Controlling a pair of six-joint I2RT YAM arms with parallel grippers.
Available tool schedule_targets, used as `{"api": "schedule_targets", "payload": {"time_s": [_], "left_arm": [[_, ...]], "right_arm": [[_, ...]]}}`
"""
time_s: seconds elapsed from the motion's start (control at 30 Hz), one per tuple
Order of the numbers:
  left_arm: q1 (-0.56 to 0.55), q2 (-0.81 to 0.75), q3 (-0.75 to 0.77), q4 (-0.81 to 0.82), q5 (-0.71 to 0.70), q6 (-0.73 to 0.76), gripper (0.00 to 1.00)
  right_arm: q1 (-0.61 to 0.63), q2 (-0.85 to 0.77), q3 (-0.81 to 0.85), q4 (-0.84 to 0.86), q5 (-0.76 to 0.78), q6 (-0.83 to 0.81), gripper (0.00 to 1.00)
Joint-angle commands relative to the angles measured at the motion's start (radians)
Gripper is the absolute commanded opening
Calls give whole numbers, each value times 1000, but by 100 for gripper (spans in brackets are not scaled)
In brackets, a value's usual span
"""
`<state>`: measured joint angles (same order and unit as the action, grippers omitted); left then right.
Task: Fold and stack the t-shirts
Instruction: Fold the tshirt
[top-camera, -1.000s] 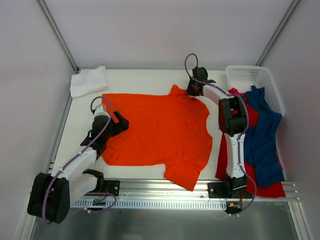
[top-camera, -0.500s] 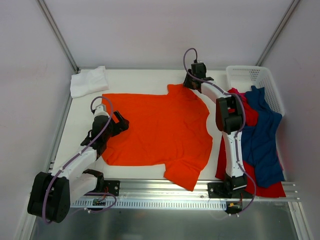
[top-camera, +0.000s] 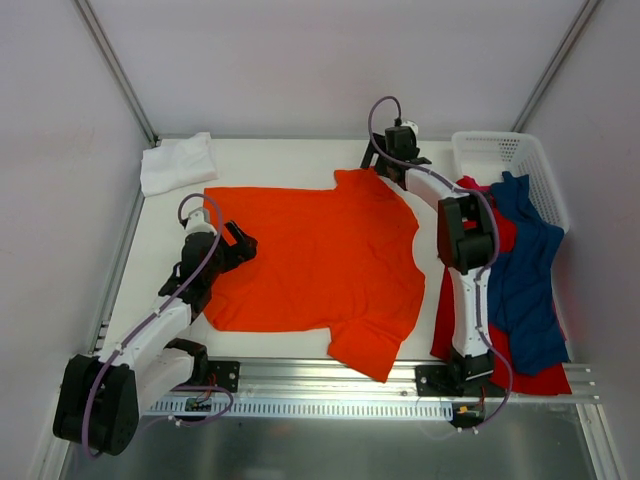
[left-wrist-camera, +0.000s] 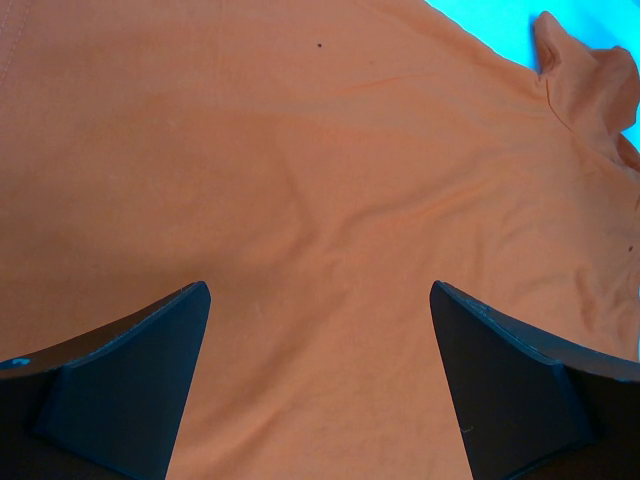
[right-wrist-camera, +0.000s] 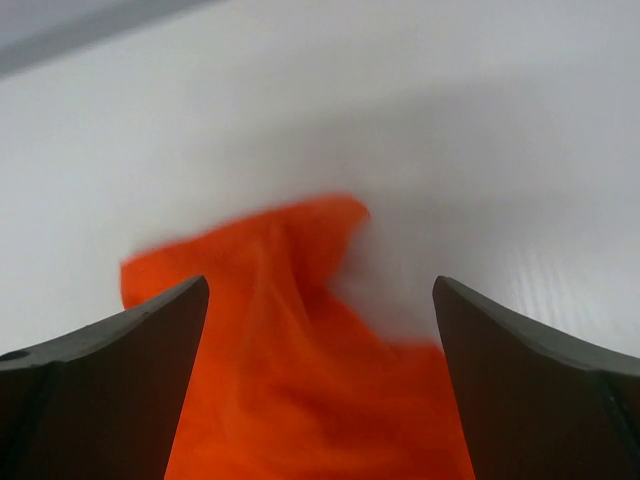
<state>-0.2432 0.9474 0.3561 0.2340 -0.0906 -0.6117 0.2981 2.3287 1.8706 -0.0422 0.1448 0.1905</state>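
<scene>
My right fingers (top-camera: 383, 157) have sprung wide open, empty — the orange t-shirt (top-camera: 320, 255), flat on the counter (top-camera: 280, 160), lies freed at 12 o'clock. My left fingers (top-camera: 243, 246) gape empty over its 9 o'clock edge.

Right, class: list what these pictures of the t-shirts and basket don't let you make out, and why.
- Red t-shirt: top view, mostly covered by the dark blue t-shirt and right arm.
- Orange t-shirt: right wrist view, its tip is blurred.
- White t-shirt: top view, too small to judge its folds.
- Basket: top view, near rim partly under the dark blue t-shirt.
</scene>
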Motion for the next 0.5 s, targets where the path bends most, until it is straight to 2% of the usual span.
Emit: {"api": "schedule_targets", "payload": {"time_s": [0.0, 0.1, 0.13, 0.17, 0.2, 0.23, 0.3, 0.33, 0.47], "left_arm": [[-7, -25, -14, 11, -24, 1, 93], [-7, -21, -11, 11, -31, 0, 94], [-7, -19, -8, 11, -31, 0, 94], [-5, -19, -6, 11, -29, -2, 94], [-7, -19, -6, 11, -28, -2, 94], [-5, -19, -6, 13, -21, -5, 94], [-7, -24, -6, 13, -8, -8, 94], [-7, -27, -9, 11, 0, -10, 94], [-5, -70, -22, -4, 20, -16, 94]], "right_arm": [[36, -320, -196, 34, 116, -13, 99], [88, -538, -425, 36, 174, -7, 99], [117, -584, -482, 65, 167, 9, 86], [130, -623, -566, 64, 153, 13, 80], [148, -673, -597, 58, 141, 24, 69], [156, -689, -619, 47, 128, 39, 45], [167, -700, -655, 21, 116, 50, 20], [167, -694, -660, 2, 116, 65, 1], [167, -631, -660, -7, 102, 83, 0]]}}
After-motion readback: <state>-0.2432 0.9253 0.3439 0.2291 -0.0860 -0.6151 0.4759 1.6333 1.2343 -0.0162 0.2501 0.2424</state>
